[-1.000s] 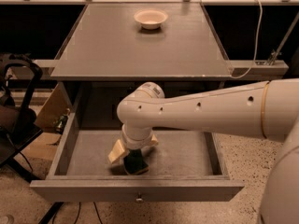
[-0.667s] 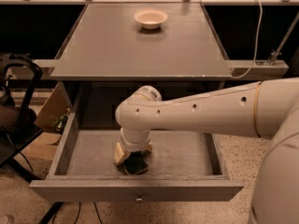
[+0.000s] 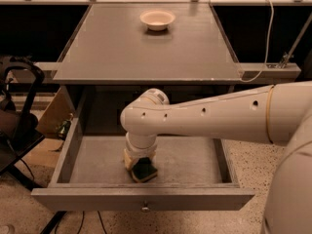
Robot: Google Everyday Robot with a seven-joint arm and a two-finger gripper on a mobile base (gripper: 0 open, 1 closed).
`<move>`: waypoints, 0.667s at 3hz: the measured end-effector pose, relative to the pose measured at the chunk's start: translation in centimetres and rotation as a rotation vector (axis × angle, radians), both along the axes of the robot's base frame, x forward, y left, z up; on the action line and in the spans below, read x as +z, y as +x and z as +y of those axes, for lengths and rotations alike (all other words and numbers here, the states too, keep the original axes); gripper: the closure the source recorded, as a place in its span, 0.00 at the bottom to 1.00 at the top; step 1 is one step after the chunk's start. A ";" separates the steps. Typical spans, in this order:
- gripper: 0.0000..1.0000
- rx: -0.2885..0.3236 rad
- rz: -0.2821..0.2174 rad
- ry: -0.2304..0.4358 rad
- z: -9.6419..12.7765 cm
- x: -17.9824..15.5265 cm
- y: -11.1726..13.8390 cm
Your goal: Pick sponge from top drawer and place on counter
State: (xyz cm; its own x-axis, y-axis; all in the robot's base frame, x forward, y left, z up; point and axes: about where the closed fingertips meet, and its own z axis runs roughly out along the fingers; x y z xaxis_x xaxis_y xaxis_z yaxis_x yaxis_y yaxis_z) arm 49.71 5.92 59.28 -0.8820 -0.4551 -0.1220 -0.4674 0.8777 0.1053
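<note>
1. A large white robot arm (image 3: 214, 116) is stretching in from the right edge of the view, lying almost level across the front of a grey cabinet.
2. At its far end the arm is bending sharply at a rounded joint (image 3: 144, 113), and the wrist is pointing straight down into the open top drawer (image 3: 146, 198).
3. The gripper (image 3: 139, 159) is hanging below that wrist, low over the drawer floor and near the front wall, a little left of the middle.
4. The wrist is hiding most of the gripper, but it is closing on the sponge.
5. The sponge (image 3: 145, 170) is sitting on the drawer floor directly under the gripper and touching it, with its dark green top facing the camera and a tan edge showing on its left.
6. The drawer is standing pulled well out, with a small metal knob (image 3: 145, 208) showing at the middle of its front panel.
7. The counter (image 3: 146, 52) is lying above and behind the drawer, and a white bowl (image 3: 157, 19) is resting near its far edge, well apart from the arm.
</note>
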 end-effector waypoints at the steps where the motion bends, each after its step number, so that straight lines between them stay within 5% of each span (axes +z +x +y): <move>1: 0.96 0.061 -0.033 -0.007 0.3 3.7 0.8; 2: 1.00 0.230 -0.114 -0.029 2.0 13.7 3.3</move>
State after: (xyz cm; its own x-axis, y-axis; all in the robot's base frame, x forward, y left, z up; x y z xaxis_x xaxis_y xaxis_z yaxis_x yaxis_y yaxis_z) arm 53.02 7.93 73.01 -0.7362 -0.6470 -0.1983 -0.6626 0.7488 0.0168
